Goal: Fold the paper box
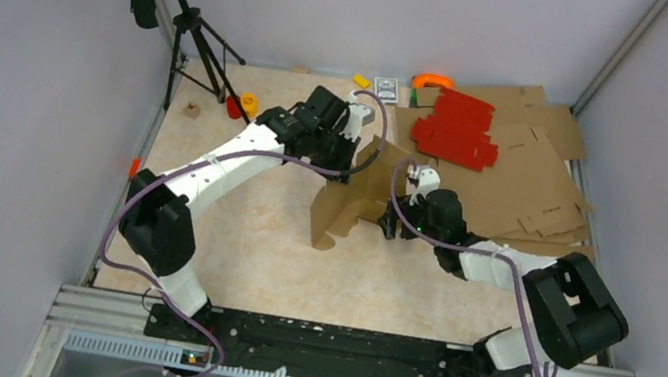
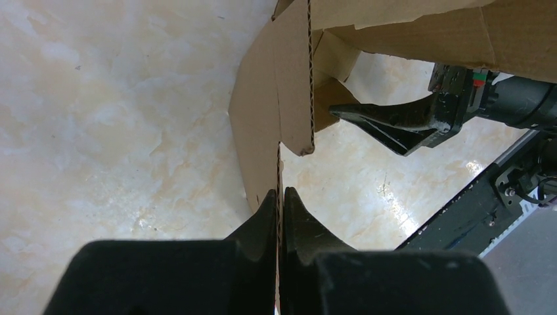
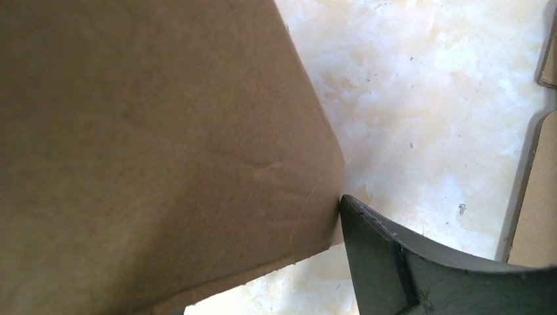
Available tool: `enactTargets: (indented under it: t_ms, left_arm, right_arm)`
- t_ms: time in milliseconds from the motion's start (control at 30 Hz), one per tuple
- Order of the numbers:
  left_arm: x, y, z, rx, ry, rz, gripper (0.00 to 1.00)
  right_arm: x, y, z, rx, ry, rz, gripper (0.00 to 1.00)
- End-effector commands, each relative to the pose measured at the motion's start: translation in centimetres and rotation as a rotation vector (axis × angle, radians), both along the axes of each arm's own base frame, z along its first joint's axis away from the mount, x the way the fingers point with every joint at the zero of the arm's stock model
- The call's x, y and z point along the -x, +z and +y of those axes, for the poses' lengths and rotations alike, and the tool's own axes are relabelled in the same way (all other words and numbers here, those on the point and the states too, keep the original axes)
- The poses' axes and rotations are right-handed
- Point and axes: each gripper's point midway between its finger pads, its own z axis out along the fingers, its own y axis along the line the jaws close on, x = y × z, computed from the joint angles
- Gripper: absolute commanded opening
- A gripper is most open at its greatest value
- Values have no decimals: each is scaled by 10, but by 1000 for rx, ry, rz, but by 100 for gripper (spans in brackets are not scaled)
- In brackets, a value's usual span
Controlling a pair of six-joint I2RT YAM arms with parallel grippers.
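- Only the overhead view takes in the whole scene. The paper box (image 1: 344,205) stands partly raised on the worktop (image 1: 242,235), with one arm on each side of it.
- Behind the box and to its right lie red cardboard sheets (image 1: 456,127) on top of flat brown cardboard sheets (image 1: 534,180). A tripod (image 1: 188,29) stands well apart from the box, at the far left.
- The left wrist view gives what the overhead view cannot. The left gripper (image 2: 279,197) has its jaws pinched shut on a thin edge of the box, and the fluted cut of the cardboard rises straight up from them.
- The same view catches the right gripper (image 1: 394,220) from the box's other side, with one of its black fingers (image 2: 394,121) reaching in just beside a lower flap.
- The box is an open shell with panels and flaps at differing angles. Its inside is hard to make out in any view.
- In the right wrist view a plain brown panel of the box fills the left side, and one finger (image 3: 420,269) touches its lower right corner.
- The other finger is hidden behind that panel, but the right jaws are open.
- From overhead, the cardboard and the wrist hide the left gripper's fingertips.
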Motion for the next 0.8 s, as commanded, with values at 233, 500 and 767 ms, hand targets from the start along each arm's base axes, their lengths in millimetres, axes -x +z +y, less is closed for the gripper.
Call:
enactTargets:
  t_ms: [233, 500, 767]
  left_arm:
    - [12, 14, -20, 99, -64, 19, 4]
    - [16, 16, -22, 119, -77, 40, 4]
    - [10, 35, -11, 190, -61, 61, 4]
  right_arm:
    - [17, -17, 7, 141, 55, 21, 81]
    - [15, -25, 3, 220, 39, 17, 82]
    - [17, -25, 3, 256, 38, -7, 82]
